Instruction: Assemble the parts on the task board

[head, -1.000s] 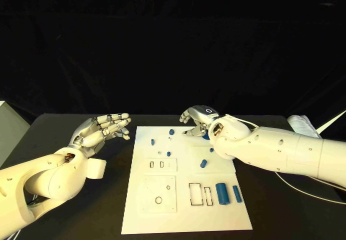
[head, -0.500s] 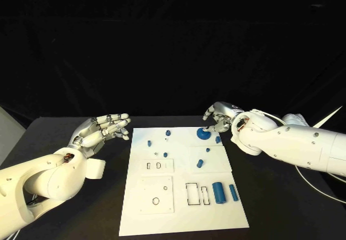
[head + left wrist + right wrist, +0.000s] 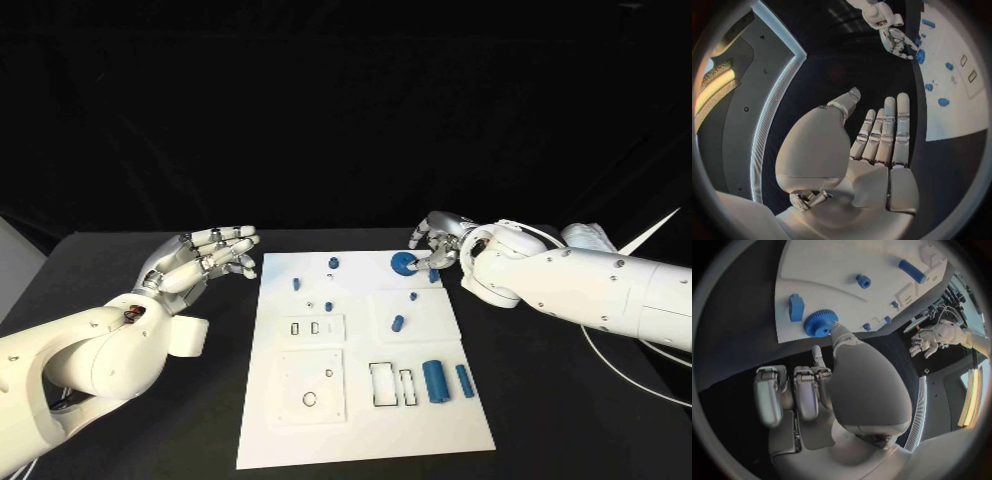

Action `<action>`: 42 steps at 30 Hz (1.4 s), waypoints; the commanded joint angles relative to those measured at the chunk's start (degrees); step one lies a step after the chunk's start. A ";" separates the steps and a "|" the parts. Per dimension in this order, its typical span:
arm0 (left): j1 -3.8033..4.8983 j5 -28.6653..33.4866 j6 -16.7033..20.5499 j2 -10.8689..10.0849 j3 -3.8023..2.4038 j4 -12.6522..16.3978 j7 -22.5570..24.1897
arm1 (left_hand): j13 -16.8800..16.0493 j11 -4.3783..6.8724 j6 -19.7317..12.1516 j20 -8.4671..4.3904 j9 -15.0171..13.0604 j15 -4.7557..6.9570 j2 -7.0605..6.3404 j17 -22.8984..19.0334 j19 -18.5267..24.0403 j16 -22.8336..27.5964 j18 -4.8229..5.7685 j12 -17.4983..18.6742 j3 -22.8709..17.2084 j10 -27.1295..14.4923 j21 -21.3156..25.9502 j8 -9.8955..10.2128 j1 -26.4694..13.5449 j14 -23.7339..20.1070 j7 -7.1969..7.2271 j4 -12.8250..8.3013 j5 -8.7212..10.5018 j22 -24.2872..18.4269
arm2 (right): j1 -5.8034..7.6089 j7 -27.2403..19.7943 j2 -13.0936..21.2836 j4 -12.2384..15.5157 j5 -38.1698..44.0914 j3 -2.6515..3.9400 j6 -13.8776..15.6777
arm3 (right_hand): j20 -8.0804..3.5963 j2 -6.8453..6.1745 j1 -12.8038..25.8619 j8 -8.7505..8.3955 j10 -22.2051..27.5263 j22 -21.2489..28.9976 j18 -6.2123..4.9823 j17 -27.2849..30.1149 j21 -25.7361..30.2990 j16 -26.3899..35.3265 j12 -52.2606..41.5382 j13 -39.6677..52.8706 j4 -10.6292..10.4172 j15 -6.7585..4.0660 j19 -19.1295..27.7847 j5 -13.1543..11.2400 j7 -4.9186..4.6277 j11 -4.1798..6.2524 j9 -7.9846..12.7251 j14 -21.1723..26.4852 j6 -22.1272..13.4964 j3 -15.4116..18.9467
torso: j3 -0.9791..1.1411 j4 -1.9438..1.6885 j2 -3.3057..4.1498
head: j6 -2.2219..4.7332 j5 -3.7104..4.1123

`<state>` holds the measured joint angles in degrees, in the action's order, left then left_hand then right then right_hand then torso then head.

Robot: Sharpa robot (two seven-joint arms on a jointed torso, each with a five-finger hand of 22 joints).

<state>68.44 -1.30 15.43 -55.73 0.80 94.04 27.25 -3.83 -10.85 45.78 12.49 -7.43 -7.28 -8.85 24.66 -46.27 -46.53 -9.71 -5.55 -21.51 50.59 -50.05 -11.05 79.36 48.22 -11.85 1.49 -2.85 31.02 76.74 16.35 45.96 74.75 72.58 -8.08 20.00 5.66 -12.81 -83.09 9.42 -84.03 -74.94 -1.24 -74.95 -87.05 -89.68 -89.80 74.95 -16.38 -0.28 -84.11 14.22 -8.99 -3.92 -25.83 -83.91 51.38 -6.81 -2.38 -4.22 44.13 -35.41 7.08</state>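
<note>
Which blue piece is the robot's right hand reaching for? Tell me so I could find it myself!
Look at the white task board in the middle of the black table, then go to its far edge on the robot's right side, where the right hand is. By that hand's fingertips sits the blue gear. It is the widest round piece with little teeth around its rim.

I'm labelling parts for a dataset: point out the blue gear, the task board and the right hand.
blue gear (image 3: 820, 322), right wrist view, its toothed top.
task board (image 3: 433, 430), head view, bare near corner.
right hand (image 3: 440, 240), head view, its back.
</note>
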 commanded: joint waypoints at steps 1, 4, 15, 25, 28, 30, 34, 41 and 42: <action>0.06 -0.50 -1.30 0.09 -0.04 0.07 0.15 | -0.03 0.07 -0.27 0.06 0.02 0.18 0.45 -0.09 0.38 -0.32 -0.81 -0.27 0.07 0.24 -0.30 0.18 -0.01 -0.14 -1.37 -0.32 -0.07 0.09 | -0.36 1.01 -0.43 -0.42 -0.18 0.01 -1.14 | 0.36 0.11 0.38 0.27 -5.97 -12.10 0.47 -15.05 -0.57 -0.32 -0.20 15.05 -0.06 0.46 -4.33 0.54 -0.12 -0.44 -0.08 -6.09 -0.14 0.32 | -0.06 -0.08 0.00 | -0.14 0.13; 0.06 -0.53 -1.27 0.10 -0.04 0.02 0.12 | -0.03 0.07 -0.27 0.06 0.02 0.18 0.45 -0.09 0.38 -0.32 -0.81 -0.27 0.07 0.24 -0.30 0.18 -0.01 -0.14 -1.37 -0.32 -0.07 0.09 | -0.58 0.97 -0.79 -0.62 -0.15 0.01 -0.95 | 0.38 0.20 0.44 0.33 -5.97 -12.22 0.49 -15.05 -0.66 -0.32 -0.20 15.05 -0.09 0.46 -4.38 0.67 -0.12 -0.45 -0.10 -6.09 -0.10 0.29 | -0.08 -0.07 -0.03 | -0.24 -0.03; 0.06 -0.64 -1.13 0.10 -0.04 0.03 -0.13 | 0.03 0.04 -0.27 0.05 0.01 0.17 0.46 -0.13 0.42 -0.37 -0.81 -0.19 0.05 -0.02 -0.40 0.17 0.02 -0.14 -1.39 -0.35 -0.07 0.14 | -0.81 0.82 -1.46 -1.23 -0.30 0.01 -0.44 | 0.41 0.70 0.61 0.63 -5.97 -12.58 0.58 -15.05 -0.95 -0.32 -0.20 15.05 -0.11 0.45 -4.56 1.14 -0.05 -0.41 -0.21 -6.09 0.28 0.06 | -0.08 0.04 -0.09 | -0.66 -0.12; 0.06 -0.67 -1.08 0.10 -0.04 -0.01 -0.28 | 0.04 0.03 -0.25 0.05 0.01 0.17 0.50 -0.15 0.44 -0.39 -0.81 -0.17 0.03 -0.12 -0.44 0.15 0.04 -0.15 -1.38 -0.35 -0.07 0.15 | -0.85 0.41 -2.02 -1.80 -1.13 0.01 -0.52 | 0.33 1.95 1.44 1.05 -5.97 -12.93 0.66 -15.05 -1.22 -0.32 -0.20 15.05 -0.17 0.27 -4.70 2.27 0.19 -0.23 -0.26 -6.09 1.59 -0.94 | -0.08 -0.02 -0.12 | -0.59 -0.03; 0.06 -0.67 -1.09 0.09 -0.04 -0.01 -0.32 | 0.04 0.03 -0.25 0.05 0.01 0.17 0.50 -0.15 0.44 -0.39 -0.81 -0.17 0.03 -0.12 -0.44 0.15 0.04 -0.15 -1.38 -0.35 -0.07 0.15 | -0.90 0.40 -2.36 -2.31 -1.27 0.00 -0.69 | 0.32 2.03 1.51 1.05 -5.97 -12.92 0.66 -15.05 -1.20 -0.32 -0.20 15.05 -0.17 0.25 -4.69 2.30 0.21 -0.21 -0.25 -6.09 1.71 -1.04 | -0.06 -0.02 -0.10 | -0.61 -0.04; 0.06 -0.67 -1.09 0.08 -0.04 -0.01 -0.35 | 0.04 0.03 -0.25 0.05 0.01 0.17 0.50 -0.15 0.44 -0.39 -0.81 -0.17 0.03 -0.12 -0.44 0.15 0.04 -0.15 -1.38 -0.35 -0.07 0.15 | -0.98 0.40 -2.59 -2.68 -1.32 -0.01 -0.80 | 0.31 2.07 1.53 1.03 -5.97 -12.97 0.67 -15.05 -1.25 -0.32 -0.20 15.05 -0.17 0.24 -4.72 2.33 0.21 -0.20 -0.23 -6.09 1.74 -1.09 | -0.05 -0.02 -0.06 | -0.64 -0.07; 0.06 -0.68 -1.10 0.06 -0.04 -0.02 -0.41 | 0.04 0.03 -0.25 0.05 0.01 0.17 0.50 -0.15 0.44 -0.39 -0.81 -0.17 0.03 -0.12 -0.44 0.15 0.04 -0.15 -1.38 -0.35 -0.07 0.15 | -1.09 0.40 -2.95 -3.23 -1.37 -0.03 -0.91 | 0.31 2.07 1.54 1.02 -5.97 -13.00 0.68 -15.05 -1.27 -0.32 -0.20 15.05 -0.16 0.24 -4.73 2.33 0.21 -0.20 -0.23 -6.09 1.73 -1.10 | -0.07 -0.03 -0.06 | -0.73 -0.25; 0.06 -0.68 -1.14 0.02 -0.04 -0.02 -0.51 | 0.08 -0.03 0.05 0.06 -0.07 0.13 0.66 -0.26 0.57 -0.47 -0.79 -0.16 -0.11 -0.44 -0.66 -0.05 0.10 -0.20 -1.02 -0.38 -0.07 0.26 | -1.17 0.45 -3.25 -3.56 -1.21 -0.05 -1.36 | 0.26 1.96 1.78 0.78 -5.97 -13.15 0.72 -15.05 -1.39 -0.32 -0.20 15.05 -0.10 0.20 -4.80 1.78 0.20 -0.20 -0.09 -6.09 1.68 -1.21 | -0.08 -0.04 -0.06 | -0.96 -0.35; 0.06 -0.68 -1.15 0.02 -0.04 -0.02 -0.52 | 0.08 -0.03 0.05 0.06 -0.07 0.13 0.66 -0.26 0.57 -0.47 -0.79 -0.16 -0.11 -0.44 -0.66 -0.05 0.10 -0.20 -1.02 -0.38 -0.07 0.26 | -1.18 0.48 -3.26 -3.53 -1.09 -0.06 -1.50 | 0.26 1.94 1.73 0.74 -5.97 -13.16 0.72 -15.05 -1.39 -0.32 -0.20 15.05 -0.05 0.20 -4.81 1.73 0.20 -0.19 -0.07 -6.09 1.66 -1.25 | -0.08 -0.01 -0.09 | -1.01 -0.38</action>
<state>68.45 -1.71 15.29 -55.78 0.80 93.94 26.57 -3.82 -10.85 45.78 12.70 -7.44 -7.28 -8.85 24.50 -46.06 -46.76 -9.71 -5.54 -21.51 50.59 -50.31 -11.05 79.36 48.22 -11.85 1.49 -2.85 31.22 75.69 16.99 42.79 71.21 71.24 -8.07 19.85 5.66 -11.16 -81.43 10.19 -84.03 -74.91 -1.25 -74.92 -88.19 -89.68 -89.79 74.92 -16.45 -0.20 -84.11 16.19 -8.94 -3.91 -25.96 -83.83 52.68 -7.70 -2.43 -4.25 44.06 -36.31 6.67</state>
